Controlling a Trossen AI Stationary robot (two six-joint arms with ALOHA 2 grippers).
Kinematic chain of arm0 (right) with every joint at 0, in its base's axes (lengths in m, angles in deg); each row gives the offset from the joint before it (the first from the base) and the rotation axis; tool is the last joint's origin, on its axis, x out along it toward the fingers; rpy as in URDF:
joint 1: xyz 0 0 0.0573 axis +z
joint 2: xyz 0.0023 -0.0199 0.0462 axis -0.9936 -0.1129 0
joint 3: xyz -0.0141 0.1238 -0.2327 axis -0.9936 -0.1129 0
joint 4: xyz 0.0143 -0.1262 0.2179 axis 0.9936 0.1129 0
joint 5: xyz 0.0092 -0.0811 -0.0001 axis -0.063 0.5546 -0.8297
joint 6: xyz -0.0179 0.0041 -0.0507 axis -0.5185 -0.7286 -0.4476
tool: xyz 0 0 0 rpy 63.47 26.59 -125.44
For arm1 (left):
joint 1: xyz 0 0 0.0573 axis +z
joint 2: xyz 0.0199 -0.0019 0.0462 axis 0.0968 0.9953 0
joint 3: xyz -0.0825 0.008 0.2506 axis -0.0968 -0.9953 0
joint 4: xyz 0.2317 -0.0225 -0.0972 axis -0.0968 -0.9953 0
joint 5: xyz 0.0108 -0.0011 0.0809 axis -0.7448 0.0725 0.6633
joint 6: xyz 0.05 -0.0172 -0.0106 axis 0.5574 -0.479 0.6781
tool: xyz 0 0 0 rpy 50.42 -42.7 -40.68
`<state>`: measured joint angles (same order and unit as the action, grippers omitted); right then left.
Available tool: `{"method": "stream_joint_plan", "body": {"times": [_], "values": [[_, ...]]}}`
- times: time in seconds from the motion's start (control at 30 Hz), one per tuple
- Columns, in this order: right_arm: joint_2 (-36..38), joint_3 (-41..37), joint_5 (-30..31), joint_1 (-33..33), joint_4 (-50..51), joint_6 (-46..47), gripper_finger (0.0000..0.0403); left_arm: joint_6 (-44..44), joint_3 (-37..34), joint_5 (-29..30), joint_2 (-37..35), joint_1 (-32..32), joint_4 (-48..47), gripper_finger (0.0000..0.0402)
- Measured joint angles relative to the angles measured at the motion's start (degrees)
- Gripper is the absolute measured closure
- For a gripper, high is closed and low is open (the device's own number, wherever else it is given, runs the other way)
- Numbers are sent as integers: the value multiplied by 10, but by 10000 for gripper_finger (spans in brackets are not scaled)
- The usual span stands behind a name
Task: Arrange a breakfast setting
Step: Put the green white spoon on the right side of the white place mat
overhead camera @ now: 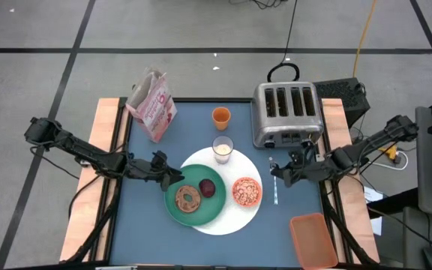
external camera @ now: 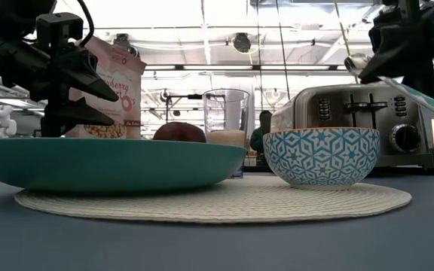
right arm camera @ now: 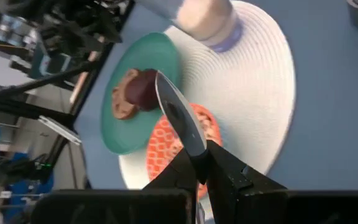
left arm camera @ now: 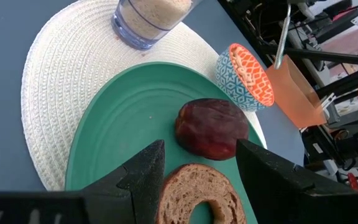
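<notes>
The right gripper (right arm camera: 199, 177) pinches the blue-handled spoon (right arm camera: 179, 118) above the small orange bowl (overhead camera: 246, 191) – the left gripper (left arm camera: 197, 165), fingers spread, hangs over the green plate (overhead camera: 172, 202).

We are seeing a white woven round mat (overhead camera: 223, 219); a green plate (overhead camera: 172, 201) showing teal in the low view; a bowl (external camera: 321, 156) wearing a blue-and-white star pattern outside, orange inside; a pink cereal bag (overhead camera: 153, 106) at eleven o'clock; an orange cup (overhead camera: 221, 116) at twelve; a silver toaster (overhead camera: 286, 112); a dark blue table (overhead camera: 145, 232).
</notes>
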<state>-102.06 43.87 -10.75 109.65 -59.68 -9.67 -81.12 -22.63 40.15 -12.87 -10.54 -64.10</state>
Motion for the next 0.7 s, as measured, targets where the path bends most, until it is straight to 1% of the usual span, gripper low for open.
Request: {"method": "stream_joint_plan", "body": {"times": [0.07,0.3,0.37,0.63,0.7], "values": [[-6,0,13,5,3,3,389,0,0,0,0,0,0,199],[-28,0,16,9,8,6,389,2,0,0,0,0,0,199],[-38,0,27,10,13,18,389,2,0,0,0,0,0,199],[-91,0,23,10,11,60,389,3,0,0,0,0,0,199],[-102,0,14,10,11,66,389,3,0,0,0,0,0,199]]}}
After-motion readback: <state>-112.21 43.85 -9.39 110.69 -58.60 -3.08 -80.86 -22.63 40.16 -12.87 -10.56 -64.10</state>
